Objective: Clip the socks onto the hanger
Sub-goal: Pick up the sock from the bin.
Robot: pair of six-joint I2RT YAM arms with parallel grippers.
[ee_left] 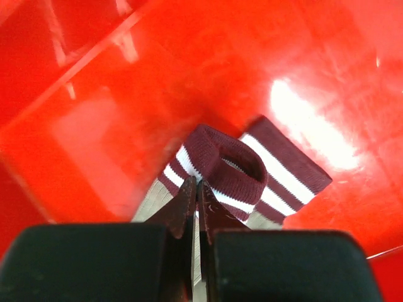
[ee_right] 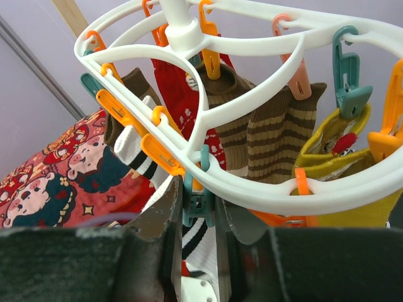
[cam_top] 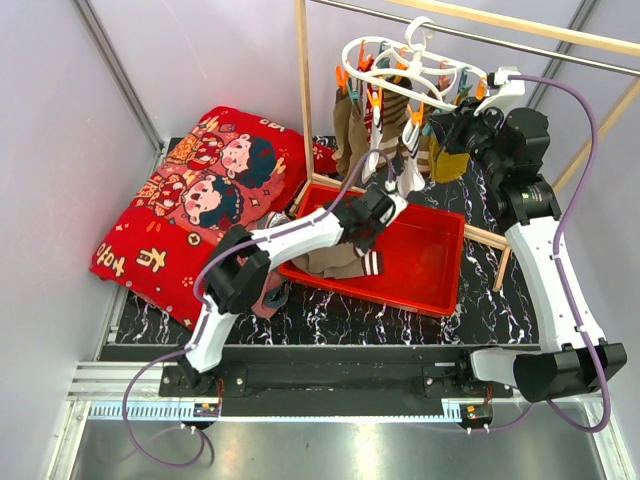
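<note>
— Down in the red tub (cam_top: 440, 275), what's the left gripper (ee_left: 196, 189) doing?

— Its fingers are pinched together on the rim of a sock (ee_left: 230, 165), right at the cuff. It's the pick-up step, I'd say: the grasp is made, the lift isn't.

— What's the sock like?

— Taupe body and a maroon cuff with white bands. The mouth of the cuff stands open and the rest is slumped on the tub floor. It looks soft and limp, so it should dangle once raised. A second striped cuff (ee_left: 286, 173) lies flat just beside it, touching.

— Any risk of both coming up?

— Possibly. The fingers look to be on the one cuff only, but the view doesn't settle it.

— And the right gripper (ee_right: 195, 217)?

— Up at the hanger (ee_right: 264, 185), the white oval ring hung above the tub's far side. Its fingers sit either side of a teal peg (ee_right: 200, 192) under the ring and appear closed on it, presumably to squeeze it open.

— So what's next?

— The left arm needs to carry the cuff up to that peg and feed the edge between its tips. The right one holds the peg spread, then lets it bite.

— Is there room on the hanger?

— Several pegs are taken: a brown striped sock (ee_right: 264, 138), a yellow one (ee_right: 324, 154), a white one (ee_right: 135, 151) with dark bands. The task looks well along but not finished.
</note>
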